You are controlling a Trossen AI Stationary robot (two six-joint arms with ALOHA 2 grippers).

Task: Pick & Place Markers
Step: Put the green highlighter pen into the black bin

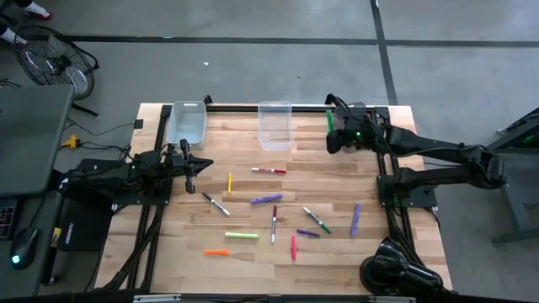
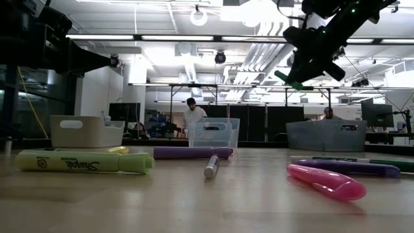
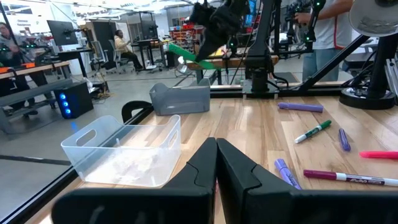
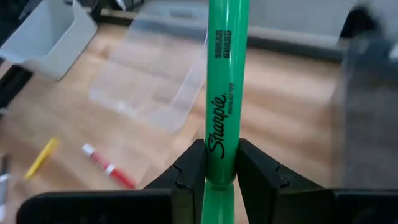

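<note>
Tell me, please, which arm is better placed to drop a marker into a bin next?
The right. Its pincer is shut on the green highlighter, raised beside the clear bin. The left pincer is shut on nothing, near the other bin.

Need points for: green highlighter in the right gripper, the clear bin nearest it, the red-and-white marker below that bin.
green highlighter (image 4: 225, 93), right wrist view, middle of its barrel above the fingers.
clear bin (image 1: 274, 126), high view, its floor near the centre.
red-and-white marker (image 1: 268, 170), high view, mid-length of its body.

Overhead, table-level, two wrist views, shared table (image 1: 337, 181)
</note>
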